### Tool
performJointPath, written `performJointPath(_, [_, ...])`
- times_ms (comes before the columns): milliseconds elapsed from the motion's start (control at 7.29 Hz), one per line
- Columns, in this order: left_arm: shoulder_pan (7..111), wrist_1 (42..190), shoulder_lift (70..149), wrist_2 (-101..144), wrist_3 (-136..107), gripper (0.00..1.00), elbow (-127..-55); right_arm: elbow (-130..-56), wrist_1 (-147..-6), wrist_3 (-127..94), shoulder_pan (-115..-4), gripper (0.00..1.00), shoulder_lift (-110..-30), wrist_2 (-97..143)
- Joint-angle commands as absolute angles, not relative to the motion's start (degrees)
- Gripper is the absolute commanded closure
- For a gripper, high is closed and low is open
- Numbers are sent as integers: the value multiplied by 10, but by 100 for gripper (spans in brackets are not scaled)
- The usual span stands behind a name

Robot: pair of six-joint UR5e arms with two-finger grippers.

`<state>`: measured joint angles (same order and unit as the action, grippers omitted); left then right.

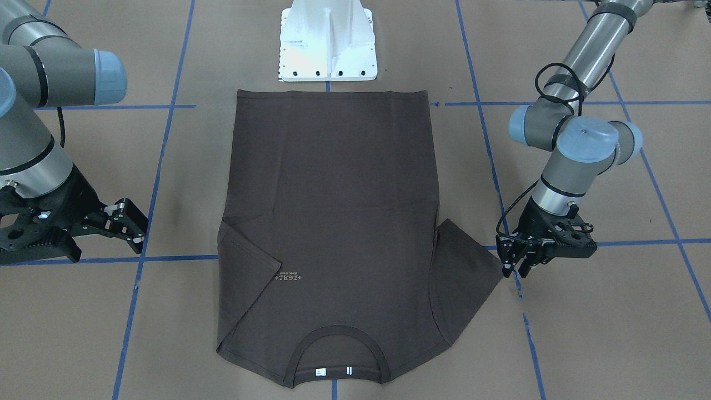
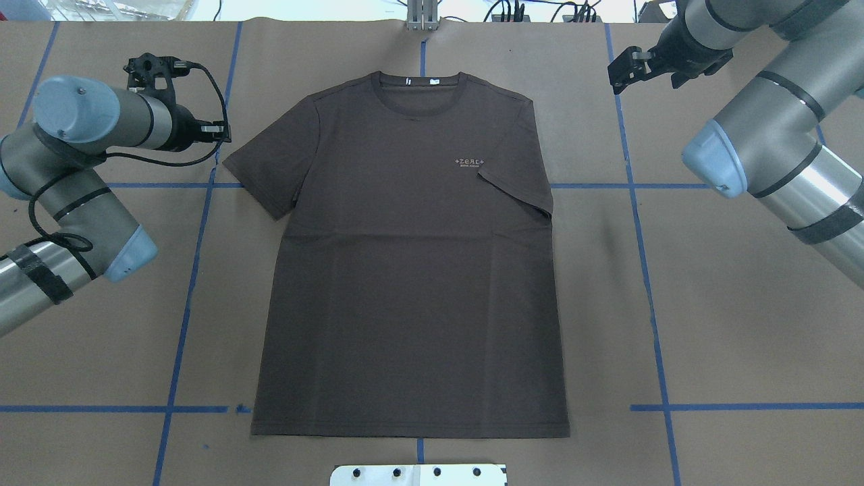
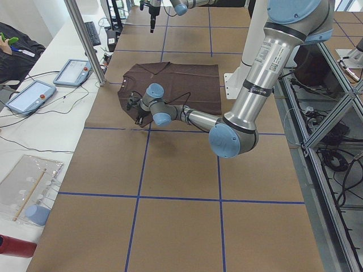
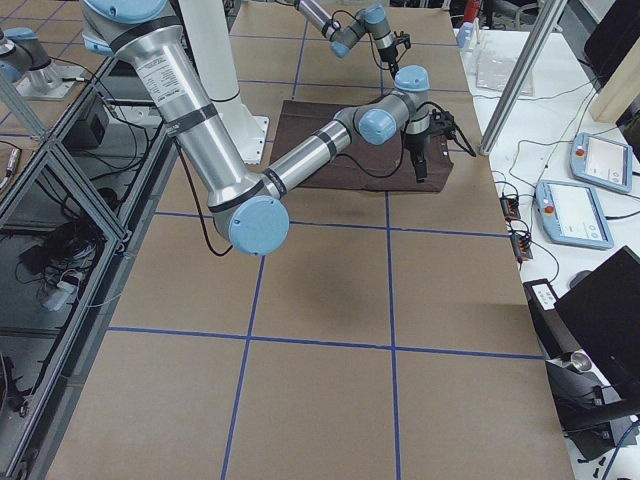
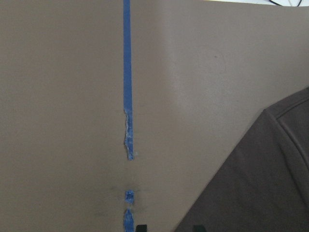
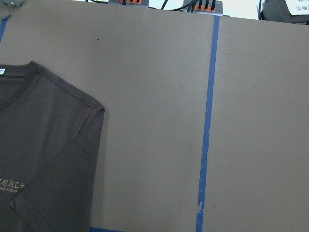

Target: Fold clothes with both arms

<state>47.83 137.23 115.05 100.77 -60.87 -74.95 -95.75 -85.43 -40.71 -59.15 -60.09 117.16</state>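
Here the left claw (image 1: 515, 271) points down beside the T-shirt (image 1: 328, 194); right claw (image 1: 133, 225) apart.

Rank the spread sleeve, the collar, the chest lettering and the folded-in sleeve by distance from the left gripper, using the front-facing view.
From the left gripper:
1. Spread sleeve, just beside it, on the robot's left.
2. Collar, at the shirt's edge away from the robot.
3. Chest lettering, past the shirt's midline.
4. Folded-in sleeve, on the robot's right side.

one t-shirt (image 2: 405, 283), one left arm (image 2: 101, 125), one right arm (image 2: 776, 115)
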Motion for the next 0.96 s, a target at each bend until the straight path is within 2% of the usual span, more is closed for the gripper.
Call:
performJointPath(0, [458,1376,1153,986,-620,57,-738,-959,-854,-407,-591,0,-603,1171])
performJointPath(823, [458,1375,1146,986,-604,57,-738,-960,-853,-407,-591,0,-611,1170])
